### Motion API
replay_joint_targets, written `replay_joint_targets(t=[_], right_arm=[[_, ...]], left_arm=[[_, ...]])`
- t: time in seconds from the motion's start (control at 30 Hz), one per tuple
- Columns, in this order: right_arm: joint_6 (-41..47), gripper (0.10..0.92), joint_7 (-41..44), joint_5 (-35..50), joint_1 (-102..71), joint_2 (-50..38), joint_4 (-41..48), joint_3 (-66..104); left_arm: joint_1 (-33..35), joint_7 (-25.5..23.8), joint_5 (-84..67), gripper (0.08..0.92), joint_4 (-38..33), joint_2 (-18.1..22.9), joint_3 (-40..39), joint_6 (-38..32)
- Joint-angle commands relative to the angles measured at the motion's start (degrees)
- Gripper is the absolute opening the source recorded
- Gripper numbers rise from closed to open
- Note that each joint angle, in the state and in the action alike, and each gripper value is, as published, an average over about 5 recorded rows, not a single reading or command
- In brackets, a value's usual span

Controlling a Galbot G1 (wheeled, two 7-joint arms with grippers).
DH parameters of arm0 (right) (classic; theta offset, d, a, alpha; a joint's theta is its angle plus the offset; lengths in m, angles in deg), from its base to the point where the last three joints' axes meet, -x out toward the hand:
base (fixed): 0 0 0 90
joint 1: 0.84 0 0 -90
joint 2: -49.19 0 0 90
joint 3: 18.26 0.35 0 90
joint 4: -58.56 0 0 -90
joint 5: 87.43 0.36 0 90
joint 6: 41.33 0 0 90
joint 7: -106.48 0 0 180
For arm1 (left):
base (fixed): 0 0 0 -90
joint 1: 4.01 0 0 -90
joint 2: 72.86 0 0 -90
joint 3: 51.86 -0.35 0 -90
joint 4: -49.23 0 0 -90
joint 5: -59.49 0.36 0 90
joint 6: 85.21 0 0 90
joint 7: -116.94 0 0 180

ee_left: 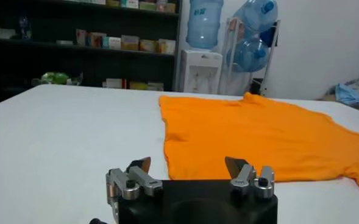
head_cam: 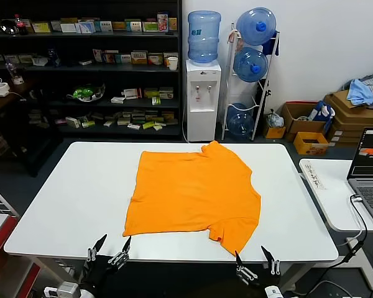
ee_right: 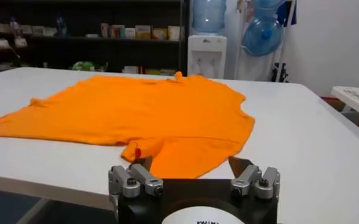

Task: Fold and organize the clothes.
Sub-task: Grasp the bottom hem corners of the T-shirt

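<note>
The clothes are one bright orange T-shirt [head_cam: 196,194] lying mostly flat on the white table [head_cam: 81,192], collar toward the right edge, with one sleeve rumpled at the near right corner [head_cam: 221,233]. No lettering shows. My left gripper [head_cam: 109,249] hangs open just off the table's near edge, below the shirt's near left corner. My right gripper [head_cam: 256,259] is open too, off the near edge by the rumpled sleeve. The left wrist view has the shirt [ee_left: 258,137] ahead of the open left gripper [ee_left: 188,167]; the right wrist view shows the shirt [ee_right: 149,112] beyond the open right gripper [ee_right: 191,164].
A second white table with a laptop [head_cam: 370,167] and cable stands to the right. Behind the table are a water dispenser [head_cam: 202,93], a rack of water bottles [head_cam: 253,68], dark shelves [head_cam: 87,68] and cardboard boxes with a bluish cloth heap [head_cam: 363,90].
</note>
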Motion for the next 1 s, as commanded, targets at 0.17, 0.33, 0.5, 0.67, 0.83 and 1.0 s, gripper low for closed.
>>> replay_joint_targets(t=[0.17, 0.33, 0.5, 0.67, 0.83, 1.0], right_arm=[[4.3, 0.823, -3.0, 2.7, 4.6, -1.1, 0.5, -1.8], [11.0, 0.823, -5.1, 4.7, 10.5, -2.4, 2.6, -5.1], [12.8, 0.823, -5.7, 5.5, 13.8, -2.7, 6.2, -7.1], [13.4, 0.823, -5.7, 5.7, 14.4, -2.5, 7.7, -8.1], [13.3, 0.757, -5.7, 5.3, 14.2, -2.3, 8.8, -8.6], [13.5, 0.619, -6.1, 4.4, 13.4, -2.4, 8.7, -8.6]], left_arm=[[-5.8, 0.7, -3.9, 0.823, 2.9, -0.7, -1.3, 2.9], [-12.4, 1.3, -6.1, 0.823, 6.8, -1.2, -2.9, 6.0], [-15.5, 1.7, -6.5, 0.823, 10.1, -1.5, -4.5, 6.9], [-14.9, 1.7, -6.3, 0.823, 10.5, -1.4, -5.1, 7.0], [-14.6, 1.8, -5.8, 0.817, 10.9, -1.0, -5.8, 7.1], [-14.3, 1.9, -5.2, 0.727, 11.4, -1.2, -6.1, 7.2]])
